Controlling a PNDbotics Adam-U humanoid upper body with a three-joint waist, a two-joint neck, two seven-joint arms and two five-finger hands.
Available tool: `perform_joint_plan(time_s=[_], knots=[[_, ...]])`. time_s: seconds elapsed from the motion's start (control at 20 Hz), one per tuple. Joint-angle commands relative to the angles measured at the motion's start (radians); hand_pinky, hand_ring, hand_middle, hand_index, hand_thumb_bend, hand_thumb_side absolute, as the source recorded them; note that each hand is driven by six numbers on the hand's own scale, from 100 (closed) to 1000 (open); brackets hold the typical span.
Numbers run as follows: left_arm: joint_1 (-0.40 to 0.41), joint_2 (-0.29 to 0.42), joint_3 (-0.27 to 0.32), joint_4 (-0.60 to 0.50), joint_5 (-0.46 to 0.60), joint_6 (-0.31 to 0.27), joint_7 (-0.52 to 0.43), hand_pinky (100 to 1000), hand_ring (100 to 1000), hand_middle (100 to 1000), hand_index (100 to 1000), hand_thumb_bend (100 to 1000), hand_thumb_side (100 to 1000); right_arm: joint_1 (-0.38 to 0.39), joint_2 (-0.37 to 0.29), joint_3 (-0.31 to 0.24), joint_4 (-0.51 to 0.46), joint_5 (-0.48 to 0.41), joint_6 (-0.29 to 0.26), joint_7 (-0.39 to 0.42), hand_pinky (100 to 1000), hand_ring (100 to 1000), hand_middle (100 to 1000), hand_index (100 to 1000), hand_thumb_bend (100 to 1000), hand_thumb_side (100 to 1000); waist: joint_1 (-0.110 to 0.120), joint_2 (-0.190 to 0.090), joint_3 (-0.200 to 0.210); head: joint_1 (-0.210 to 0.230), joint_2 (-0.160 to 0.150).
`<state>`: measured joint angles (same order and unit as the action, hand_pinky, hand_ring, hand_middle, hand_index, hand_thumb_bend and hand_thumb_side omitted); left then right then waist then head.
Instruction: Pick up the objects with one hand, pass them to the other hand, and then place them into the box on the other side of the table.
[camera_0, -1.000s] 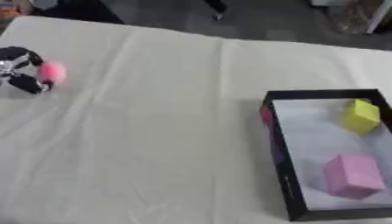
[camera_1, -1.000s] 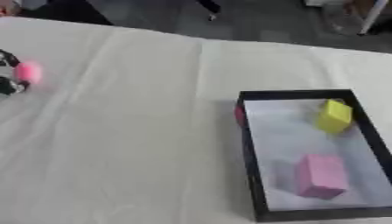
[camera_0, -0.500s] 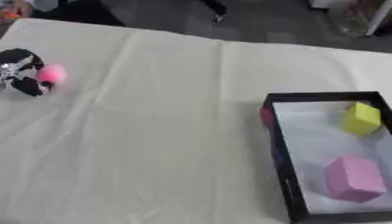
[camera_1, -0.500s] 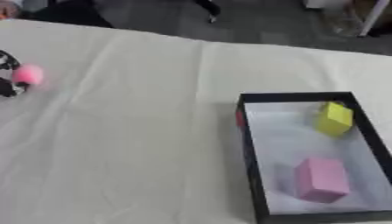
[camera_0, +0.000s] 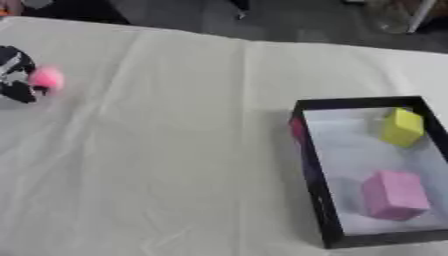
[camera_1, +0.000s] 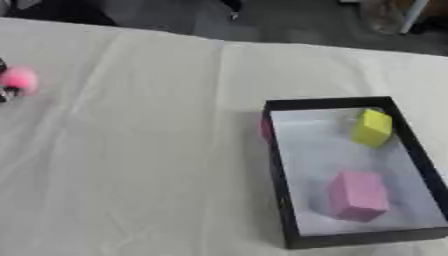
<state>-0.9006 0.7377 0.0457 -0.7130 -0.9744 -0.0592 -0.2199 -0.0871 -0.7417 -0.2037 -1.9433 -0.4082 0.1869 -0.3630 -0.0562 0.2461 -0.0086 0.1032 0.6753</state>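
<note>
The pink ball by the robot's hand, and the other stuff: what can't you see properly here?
- Left hand: cut off by the left edge; its grip on the pink ball is blurred.
- Right hand: in neither view.
- Dark pink thing: half hidden by the black box wall.

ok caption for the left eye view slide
Left hand holds a pink ball; black box contains yellow and pink blocks.

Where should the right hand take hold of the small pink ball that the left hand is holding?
Probably the small pink ball's bare right half, coming from the table's middle: the left hand covers its left side, and round, it offers no better spot.
</note>
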Motion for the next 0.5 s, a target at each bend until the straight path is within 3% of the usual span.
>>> perform_joint_plan(time_s=[0.05, 0.5], knots=[[-0.001, 0.053, -0.013, -0.069, 0.041, -0.019, 0.022, 832, 740, 588, 450, 189, 100, -0.001, -0.028, -0.020, -0.006, 0.004, -0.005, 0.003, 753, 946, 844, 983, 100, 665, 0.007, -0.013, 0.001, -0.014, 0.009], [0.076, 0.103, -0.064, -0.277, 0.183, -0.079, 0.000, 827, 720, 567, 444, 155, 100, 0.000, -0.045, -0.020, 0.012, -0.003, -0.008, 0.007, 755, 945, 843, 983, 100, 657, 0.003, -0.039, 0.005, -0.036, 0.027]])
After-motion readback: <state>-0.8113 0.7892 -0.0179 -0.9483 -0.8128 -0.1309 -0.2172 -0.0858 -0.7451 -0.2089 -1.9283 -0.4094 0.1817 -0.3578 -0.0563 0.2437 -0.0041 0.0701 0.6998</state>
